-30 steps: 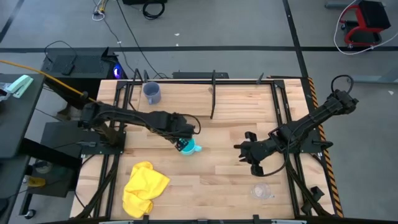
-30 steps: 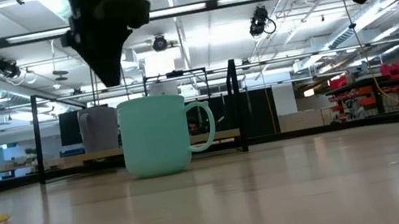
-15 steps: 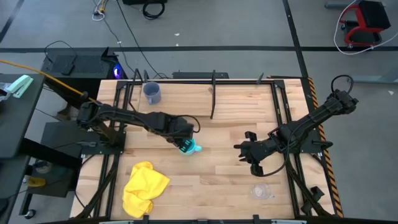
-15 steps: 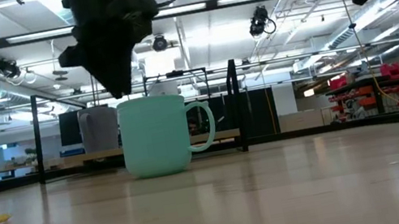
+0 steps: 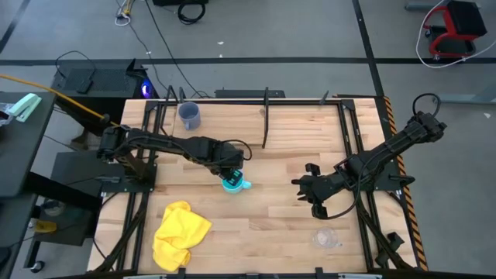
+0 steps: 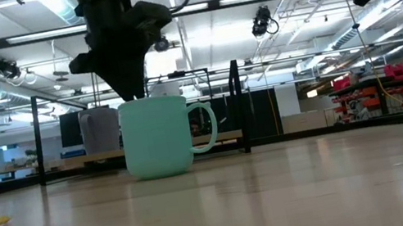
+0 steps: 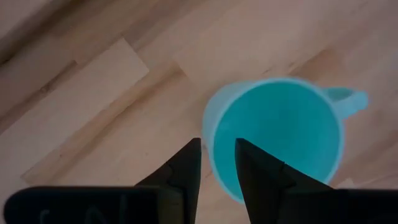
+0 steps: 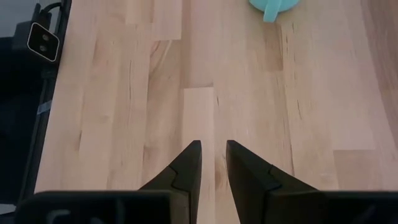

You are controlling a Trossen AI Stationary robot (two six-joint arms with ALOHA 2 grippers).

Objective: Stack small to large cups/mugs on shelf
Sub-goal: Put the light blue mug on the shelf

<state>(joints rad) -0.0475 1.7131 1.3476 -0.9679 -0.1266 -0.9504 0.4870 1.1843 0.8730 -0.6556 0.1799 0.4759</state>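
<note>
Descending onto the cyan mug [image 6: 156, 136], the left gripper [image 6: 127, 83] now hangs just above the rim in the low view, lower and more squarely over the cup than half a second ago, when it stood up and off to the side. From overhead, the left arm's tip has likewise slid onto the mug [image 5: 232, 182], which has not budged from mid-table. The shift suggests a rim grasp is about to be made, the first lift of the stacking job, with nothing yet raised.

Only the left wrist view shows how the claw is set: its two dark fingers [image 7: 186, 165] are a narrow gap apart, straddling the mug wall [image 7: 214, 134] opposite the handle, one outside and one over the hollow, not yet clenched on it. The low view hides this behind the mug's side.

Farther off, the right gripper [image 5: 298, 184] waits above bare wood on the right half of the table [image 5: 294, 139], its fingers [image 8: 186, 165] slightly parted and holding nothing. The high view alone reveals the clear cup [image 5: 326, 237] near the front right edge; a yellow cloth [image 5: 180, 231] lies front left. At the back, the grey-blue mug [image 5: 190, 115] stands on the shelf [image 5: 232, 107]; the low view shows it beyond the cyan one.
</note>
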